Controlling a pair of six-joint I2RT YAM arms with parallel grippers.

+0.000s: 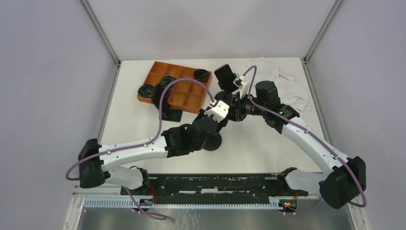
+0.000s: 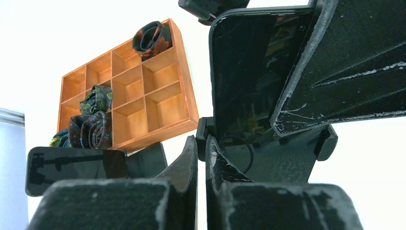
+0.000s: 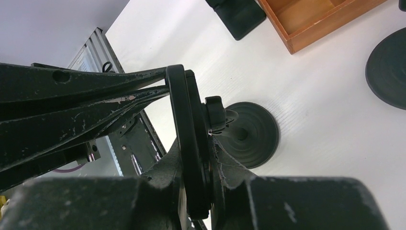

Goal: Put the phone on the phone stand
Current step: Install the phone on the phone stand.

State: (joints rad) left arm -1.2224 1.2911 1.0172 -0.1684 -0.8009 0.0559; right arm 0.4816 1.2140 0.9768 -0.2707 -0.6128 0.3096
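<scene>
The black phone (image 1: 225, 74) stands upright above the table's middle. In the left wrist view the phone (image 2: 249, 72) leans on the phone stand's cradle plate (image 2: 275, 163), its lower end between two side hooks. The stand's round base (image 3: 251, 136) sits on the table, also seen from the top (image 1: 212, 142). My right gripper (image 3: 196, 143) is shut on the phone's (image 3: 184, 110) faces, seen edge-on, just above the ball joint; from the top it is (image 1: 233, 90). My left gripper (image 2: 201, 143) is shut with a hair gap, its tips touching the cradle's left hook; from the top it is (image 1: 224, 99).
An orange compartment tray (image 1: 182, 72) with rolled ties (image 2: 93, 129) sits at the back left. A second dark stand with a square base sits beside it. A white cloth (image 1: 287, 84) lies at the back right. Another dark disc (image 3: 390, 67) sits near the tray.
</scene>
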